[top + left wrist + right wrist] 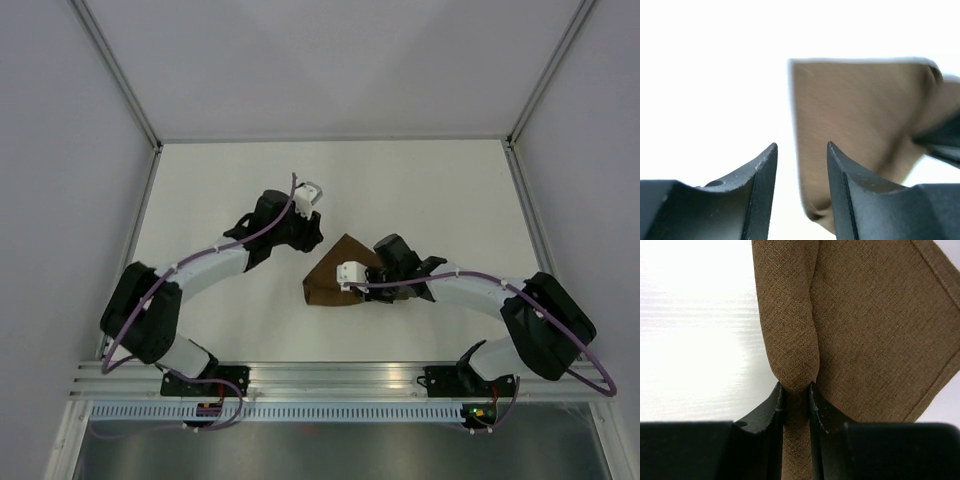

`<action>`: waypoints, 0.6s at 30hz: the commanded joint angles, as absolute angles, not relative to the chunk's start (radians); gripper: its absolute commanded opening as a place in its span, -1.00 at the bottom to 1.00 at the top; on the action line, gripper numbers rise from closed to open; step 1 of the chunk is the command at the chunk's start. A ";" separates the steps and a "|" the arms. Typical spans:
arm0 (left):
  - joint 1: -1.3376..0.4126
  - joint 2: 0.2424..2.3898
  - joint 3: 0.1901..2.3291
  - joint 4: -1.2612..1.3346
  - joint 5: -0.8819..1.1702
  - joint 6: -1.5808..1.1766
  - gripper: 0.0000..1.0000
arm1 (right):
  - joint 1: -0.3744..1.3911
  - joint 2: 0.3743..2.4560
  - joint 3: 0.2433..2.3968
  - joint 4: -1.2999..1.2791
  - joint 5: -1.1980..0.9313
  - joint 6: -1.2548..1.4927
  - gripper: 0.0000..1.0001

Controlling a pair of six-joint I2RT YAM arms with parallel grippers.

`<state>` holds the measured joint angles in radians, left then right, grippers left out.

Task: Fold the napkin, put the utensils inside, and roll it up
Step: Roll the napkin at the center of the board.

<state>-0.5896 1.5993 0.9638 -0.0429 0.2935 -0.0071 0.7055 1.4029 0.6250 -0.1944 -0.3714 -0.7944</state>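
Napkin [865, 330] is clamped in my right pincer [796, 396], the raised fold running straight away from it; my left pincer [801, 150], spread and empty, has it ahead, slightly right.

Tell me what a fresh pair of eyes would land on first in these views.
The brown napkin stands out, bunched into a rough triangle near the middle of the white table. The right gripper is shut on a pinched fold of it. The left gripper hangs open and empty beside the cloth on its left.
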 commanded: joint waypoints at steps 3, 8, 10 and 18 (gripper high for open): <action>-0.568 1.298 0.768 0.348 -0.011 -0.104 0.01 | 0.634 1.552 0.762 -0.417 -0.535 -0.836 -0.92; -0.598 1.138 0.611 0.587 -0.058 -0.051 0.01 | 0.542 1.736 0.935 -0.633 -0.649 -0.911 -0.92; -0.620 1.088 0.560 0.620 -0.084 -0.003 0.06 | 0.502 1.837 1.027 -0.701 -0.664 -0.946 -0.92; -0.862 1.031 0.505 0.635 -0.224 0.285 0.12 | 0.468 2.062 1.232 -0.865 -0.667 -0.934 -0.91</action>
<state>-0.7715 1.0340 0.5041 0.5755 -0.1333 0.1089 0.4683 1.9522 1.2228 -0.8085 -0.7715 -0.8688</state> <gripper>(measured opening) 0.559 0.257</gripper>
